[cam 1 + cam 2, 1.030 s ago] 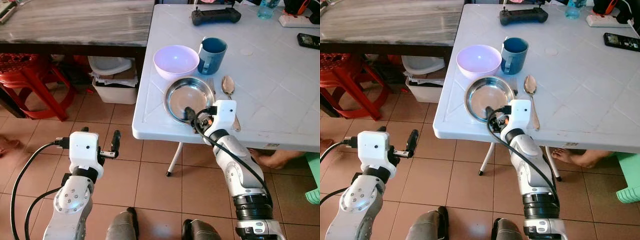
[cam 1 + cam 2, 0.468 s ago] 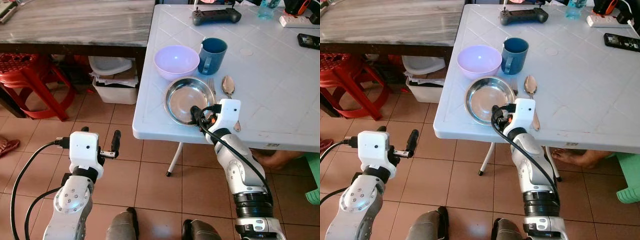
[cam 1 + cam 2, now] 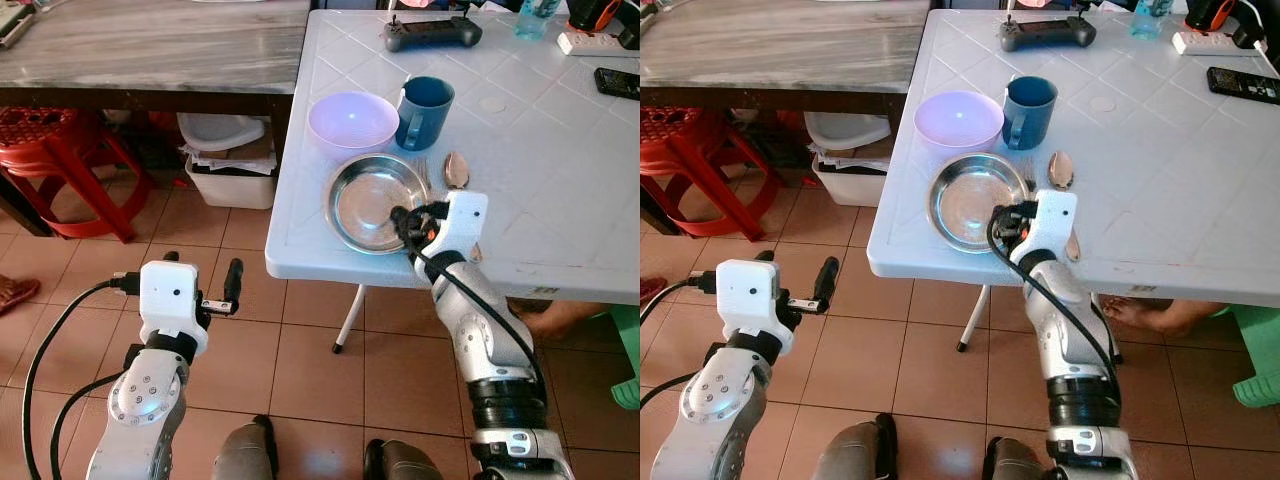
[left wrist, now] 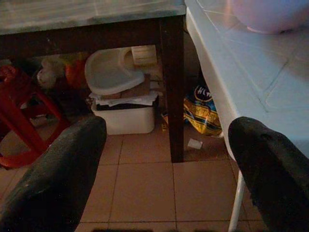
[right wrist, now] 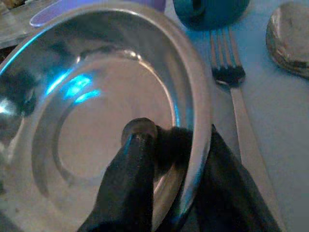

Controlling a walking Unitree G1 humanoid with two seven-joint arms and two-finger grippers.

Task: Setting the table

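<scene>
A steel plate (image 3: pixel 368 198) lies near the front edge of the white table (image 3: pixel 560 180). My right gripper (image 3: pixel 406 222) is shut on its near right rim. In the right wrist view the gripper (image 5: pixel 176 141) has one finger (image 5: pixel 137 159) inside the plate (image 5: pixel 87 121) and the other outside, next to the fork (image 5: pixel 236 92). Behind the plate stand a lilac bowl (image 3: pixel 352 122) and a blue mug (image 3: pixel 425 108). The fork (image 3: pixel 422 170) and a spoon (image 3: pixel 457 172) lie right of the plate. My left gripper (image 3: pixel 232 285) hangs open over the floor.
A game controller (image 3: pixel 432 32), a power strip (image 3: pixel 590 42) and a phone (image 3: pixel 617 80) lie at the table's far side. A dark wooden table (image 3: pixel 150 45), a red stool (image 3: pixel 60 150) and a white bin (image 3: pixel 230 178) stand to the left. A person's foot (image 3: pixel 545 318) rests under the table.
My right gripper has slid to the right along the plate's near rim, toward the fork. The plate has barely shifted and the left arm has stayed put.
</scene>
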